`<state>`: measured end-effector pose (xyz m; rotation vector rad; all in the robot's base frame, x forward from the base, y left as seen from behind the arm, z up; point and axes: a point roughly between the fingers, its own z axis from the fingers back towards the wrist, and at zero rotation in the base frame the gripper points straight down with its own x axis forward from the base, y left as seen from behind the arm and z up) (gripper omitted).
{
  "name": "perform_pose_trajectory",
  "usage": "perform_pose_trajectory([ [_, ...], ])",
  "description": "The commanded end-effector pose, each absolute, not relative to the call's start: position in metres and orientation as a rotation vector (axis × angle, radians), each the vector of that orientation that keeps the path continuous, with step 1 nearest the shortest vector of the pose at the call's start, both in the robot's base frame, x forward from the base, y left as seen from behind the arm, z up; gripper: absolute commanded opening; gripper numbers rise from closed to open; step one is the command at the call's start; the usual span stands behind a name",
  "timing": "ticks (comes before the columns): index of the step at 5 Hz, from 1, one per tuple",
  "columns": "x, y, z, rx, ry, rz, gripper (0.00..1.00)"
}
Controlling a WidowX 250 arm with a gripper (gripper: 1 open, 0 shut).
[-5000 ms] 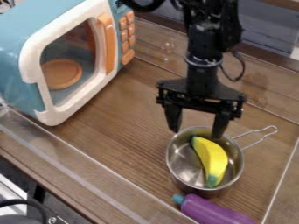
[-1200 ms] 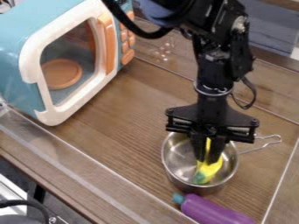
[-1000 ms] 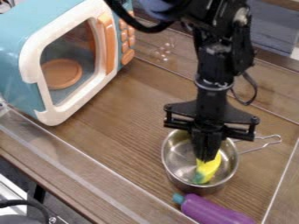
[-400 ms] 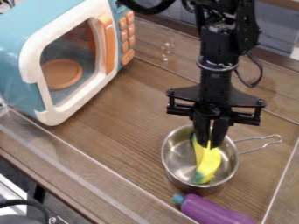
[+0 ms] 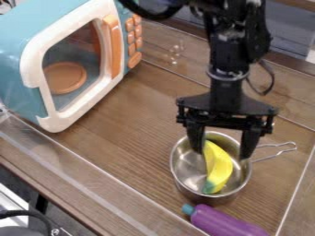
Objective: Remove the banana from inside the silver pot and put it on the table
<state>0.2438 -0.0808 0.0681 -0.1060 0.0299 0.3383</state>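
The yellow banana [image 5: 218, 165] lies inside the silver pot [image 5: 182, 171], lying across its middle from back to front. The pot stands on the brown wood-grain table [image 5: 123, 134], with its wire loop handle [image 5: 278, 147] pointing right. My gripper [image 5: 224, 153] points straight down over the pot and is open. Its two fingers straddle the banana's upper end, one on each side, with their tips at about rim height. Nothing is gripped between them.
A blue-and-white toy microwave [image 5: 64, 63] stands at the back left. A purple eggplant-like toy [image 5: 229, 222] lies just in front of the pot. A clear raised rim [image 5: 74, 184] runs along the table's front edge.
The fingers, pressed together on the banana a moment ago, have spread wide apart. The banana stays in the pot and the hand has not shifted.
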Motion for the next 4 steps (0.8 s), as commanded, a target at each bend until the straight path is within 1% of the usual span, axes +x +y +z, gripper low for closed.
perform_pose_trajectory([
  [1, 0.247, -0.083, 0.054, -0.098, -0.008, 0.353, 1.0],
  [2, 0.248, -0.085, 0.033, -0.08, -0.017, 0.377, 1.0],
  [3, 0.248, -0.086, 0.027, -0.075, -0.019, 0.38, 0.0],
  [4, 0.247, -0.085, 0.042, -0.073, -0.006, 0.362, 0.0],
])
